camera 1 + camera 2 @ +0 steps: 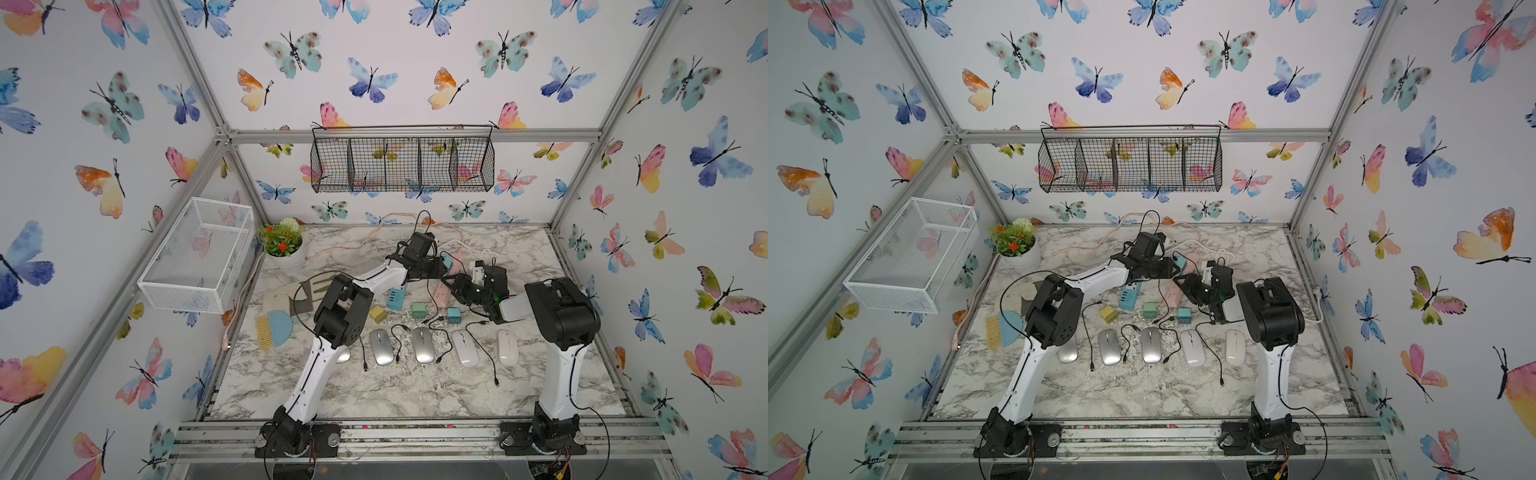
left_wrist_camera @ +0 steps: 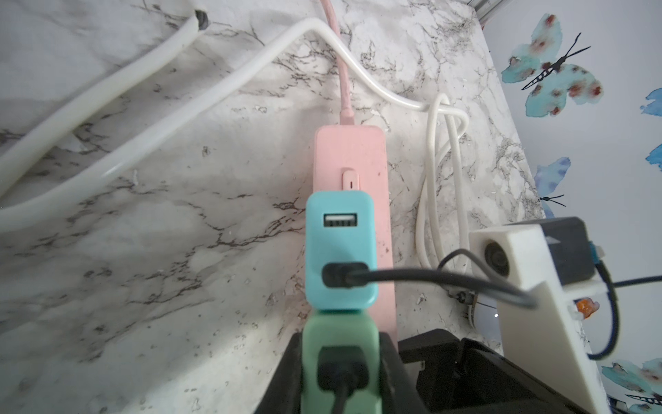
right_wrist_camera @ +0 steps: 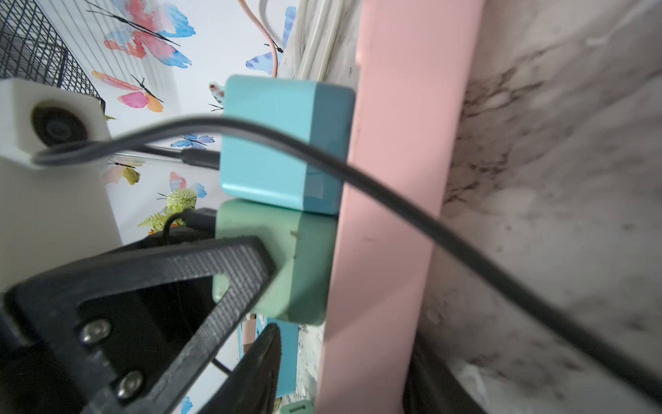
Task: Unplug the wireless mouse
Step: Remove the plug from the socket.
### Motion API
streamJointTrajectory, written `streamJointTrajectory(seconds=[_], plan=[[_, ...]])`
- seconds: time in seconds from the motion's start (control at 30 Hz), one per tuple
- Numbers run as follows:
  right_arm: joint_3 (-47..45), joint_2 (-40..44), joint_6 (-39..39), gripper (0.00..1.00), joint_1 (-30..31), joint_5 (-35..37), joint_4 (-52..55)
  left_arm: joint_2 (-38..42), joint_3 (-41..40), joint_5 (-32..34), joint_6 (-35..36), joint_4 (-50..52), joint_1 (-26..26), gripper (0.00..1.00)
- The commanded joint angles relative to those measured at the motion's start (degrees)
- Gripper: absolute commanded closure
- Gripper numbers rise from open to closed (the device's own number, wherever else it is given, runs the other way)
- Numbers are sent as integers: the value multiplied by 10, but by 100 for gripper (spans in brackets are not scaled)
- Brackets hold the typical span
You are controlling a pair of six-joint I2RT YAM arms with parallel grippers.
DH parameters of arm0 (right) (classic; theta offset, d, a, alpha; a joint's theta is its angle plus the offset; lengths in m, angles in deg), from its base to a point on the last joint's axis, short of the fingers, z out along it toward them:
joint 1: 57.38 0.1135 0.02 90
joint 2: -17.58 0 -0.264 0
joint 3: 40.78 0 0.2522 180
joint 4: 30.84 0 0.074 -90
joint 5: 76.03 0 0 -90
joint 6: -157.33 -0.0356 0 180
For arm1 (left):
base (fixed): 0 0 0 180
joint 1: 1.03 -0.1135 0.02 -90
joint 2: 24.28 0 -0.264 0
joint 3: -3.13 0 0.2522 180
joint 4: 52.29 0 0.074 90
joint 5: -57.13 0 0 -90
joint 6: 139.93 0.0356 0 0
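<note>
Several wireless mice lie in a row at the front, among them a silver mouse (image 1: 381, 347) and a white mouse (image 1: 465, 348), with loose black cables beside them. A pink power strip (image 2: 358, 154) carries a teal charger (image 2: 340, 251) and a green charger (image 2: 340, 333), each with a black cable plugged in. My left gripper (image 2: 340, 362) is shut on the green charger's sides. My right gripper (image 3: 344, 380) straddles the pink power strip (image 3: 394, 215); its jaws stand open, with a gap beside one finger (image 3: 261, 365). In both top views the two grippers (image 1: 442, 266) (image 1: 1185, 284) meet over the strip.
A blue power strip (image 1: 397, 299) lies to the left of the pink strip, and three loose chargers (image 1: 419, 309) lie between the pink strip and the mice. White cords (image 2: 215, 89) trail behind. A potted plant (image 1: 284, 245), a brush and dustpan (image 1: 272, 328) and a white mesh basket (image 1: 199, 253) are at the left.
</note>
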Motion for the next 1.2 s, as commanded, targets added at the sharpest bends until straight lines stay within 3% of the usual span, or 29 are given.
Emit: streamJointTrajectory(seconds=[0.0, 0.5, 0.73, 0.93, 1.0, 1.1, 1.17], plan=[[9, -18, -14, 50, 4, 9, 23, 1, -5, -33, -2, 37, 5, 100], [0, -22, -28, 68, 4, 52, 60, 14, 16, -24, 27, 53, -1, 100], [-10, -14, -29, 73, 4, 69, 61, 46, -44, -170, -35, -80, -31, 100], [-14, -9, -34, 76, 4, 74, 59, 68, -10, -5, 70, 36, -16, 100], [-18, -8, -37, 77, 4, 73, 50, 75, -17, -12, 76, 38, -15, 100], [-19, -8, -41, 78, 4, 74, 44, 81, -46, -80, 33, -7, -29, 100], [-19, -8, -44, 79, 4, 74, 42, 88, -36, -24, 56, 19, -21, 100]])
